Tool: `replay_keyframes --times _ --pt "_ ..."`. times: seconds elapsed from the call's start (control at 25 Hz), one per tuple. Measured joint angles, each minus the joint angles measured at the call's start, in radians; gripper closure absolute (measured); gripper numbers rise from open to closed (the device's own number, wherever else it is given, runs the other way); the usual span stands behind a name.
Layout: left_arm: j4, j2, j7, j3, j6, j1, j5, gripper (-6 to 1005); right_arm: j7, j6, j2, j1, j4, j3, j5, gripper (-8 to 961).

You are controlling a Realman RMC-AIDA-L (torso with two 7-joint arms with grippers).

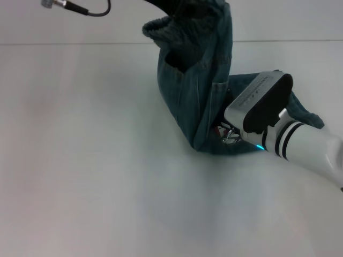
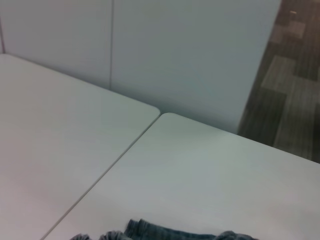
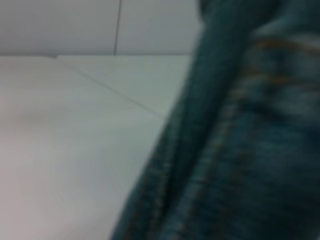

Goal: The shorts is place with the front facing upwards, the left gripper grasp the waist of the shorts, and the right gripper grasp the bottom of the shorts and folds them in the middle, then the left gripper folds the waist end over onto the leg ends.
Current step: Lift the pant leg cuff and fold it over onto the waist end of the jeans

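I see broad bare table [image 1: 96,176] to my left and across the near edge, so an approach from either side is open. The shorts [image 1: 195,80] hang lifted in a tall column at centre rear, blocking passage there. My right gripper [image 1: 231,134] and its forearm cross the near right, closing that side. A cable [image 1: 88,10] dangles at the rear left.

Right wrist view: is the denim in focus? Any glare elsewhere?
Right wrist view: the shorts fill the right of the frame, soft and out of focus, stitching smeared. Head view: the table is evenly lit, with no hard glare. Left wrist view: only the waistband edge shows.
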Motion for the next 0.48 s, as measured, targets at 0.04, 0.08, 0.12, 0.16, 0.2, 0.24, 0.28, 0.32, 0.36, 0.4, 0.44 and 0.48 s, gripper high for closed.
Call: replay_keyframes --times 0.04,0.08,0.12,0.16,0.2,0.24,0.28,0.32,0.36,0.4,0.44,0.48 --pt "0.000 -0.002 0.000 0.007 -0.002 -0.008 0.000 952 0.000 0.011 0.000 0.005 0.005 0.003 -0.010 953" --pt "0.000 -0.003 -0.001 0.012 -0.004 -0.013 0.000 952 0.002 0.017 0.000 0.009 0.011 0.009 -0.025 952" --pt "-0.001 -0.003 -0.001 0.023 -0.009 -0.019 0.000 952 0.004 0.021 0.000 0.013 0.018 0.018 -0.046 952" --pt "-0.002 -0.003 -0.002 0.035 -0.014 -0.025 0.001 952 0.005 0.021 0.000 0.014 0.023 0.025 -0.060 952" --pt "-0.004 -0.004 -0.002 0.045 -0.017 -0.029 0.002 952 0.005 0.021 0.000 0.016 0.031 0.038 -0.080 952" --pt "-0.007 -0.006 -0.002 0.053 -0.019 -0.032 0.002 952 0.005 0.021 0.000 0.017 0.038 0.051 -0.099 952" --pt "-0.011 -0.008 -0.002 0.060 -0.023 -0.036 0.004 952 0.005 0.022 0.000 0.017 0.044 0.066 -0.119 952" --pt "-0.015 -0.012 -0.003 0.069 -0.026 -0.039 0.005 952 0.006 0.022 0.000 0.017 0.050 0.080 -0.141 952" --pt "-0.017 -0.014 -0.003 0.075 -0.028 -0.040 0.005 952 0.005 0.022 0.000 0.016 0.055 0.094 -0.160 952" --pt "-0.020 -0.017 -0.003 0.085 -0.031 -0.040 0.005 952 0.005 0.022 0.000 0.015 0.060 0.111 -0.184 952" --pt "-0.022 -0.019 -0.005 0.093 -0.032 -0.040 0.004 952 0.004 0.022 0.000 0.014 0.065 0.129 -0.208 952" --pt "-0.026 -0.020 -0.007 0.099 -0.035 -0.040 0.003 952 0.002 0.024 0.000 0.013 0.068 0.147 -0.230 952"
